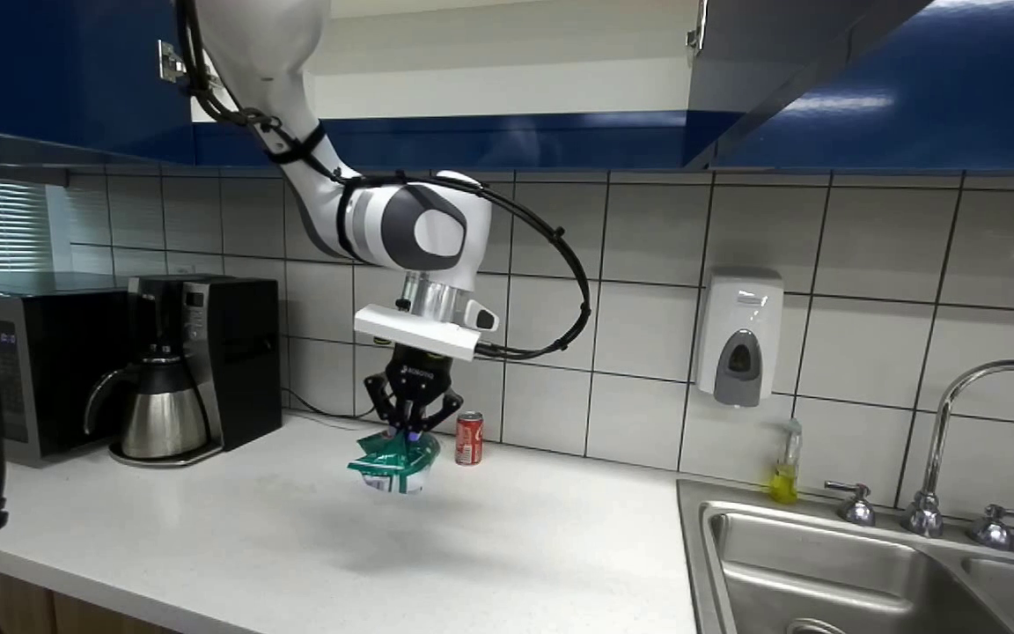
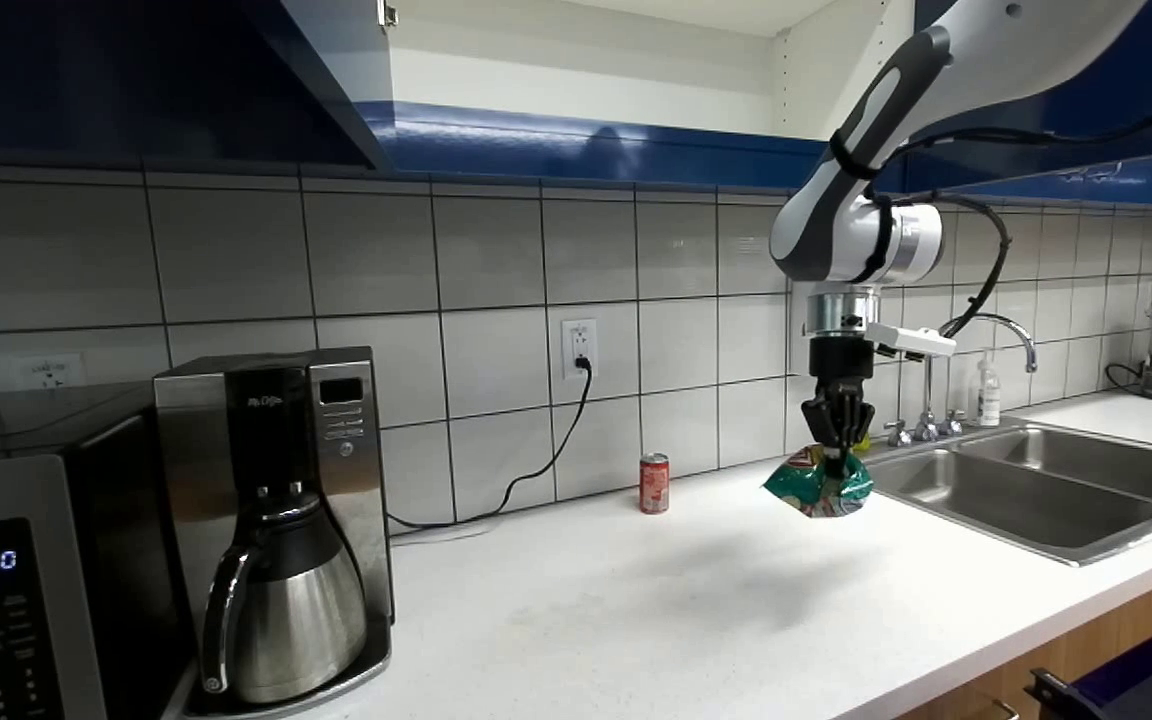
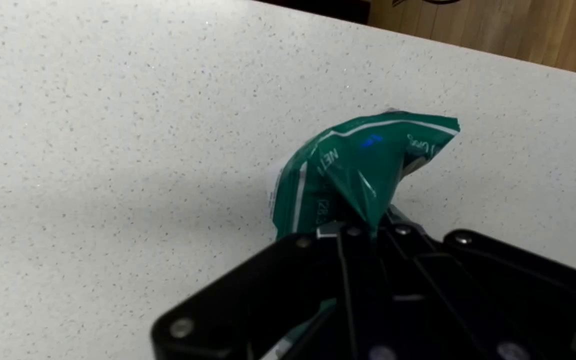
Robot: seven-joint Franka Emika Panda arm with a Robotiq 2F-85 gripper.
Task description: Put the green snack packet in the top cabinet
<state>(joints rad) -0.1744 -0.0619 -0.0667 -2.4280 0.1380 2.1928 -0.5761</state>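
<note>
Gripper (image 1: 405,431) was clamped on green snack packet (image 1: 396,458); foil pinched and creased at grip. Packet hung above white countertop (image 1: 252,528), apart from surface, outside top cabinet (image 1: 507,141) and below its level. Cabinet stood open, pale interior (image 2: 576,75) visible in both exterior views. Red can (image 2: 654,484) stood upright on countertop, near tiled wall (image 2: 496,250), apart from packet.

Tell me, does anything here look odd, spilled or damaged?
I see no spill or tear. The crinkly teal-green foil packet looks bunched, pinched by the black two-fingered gripper above the white countertop. The dark boxy microwave shows 0:00, as if unset.
</note>
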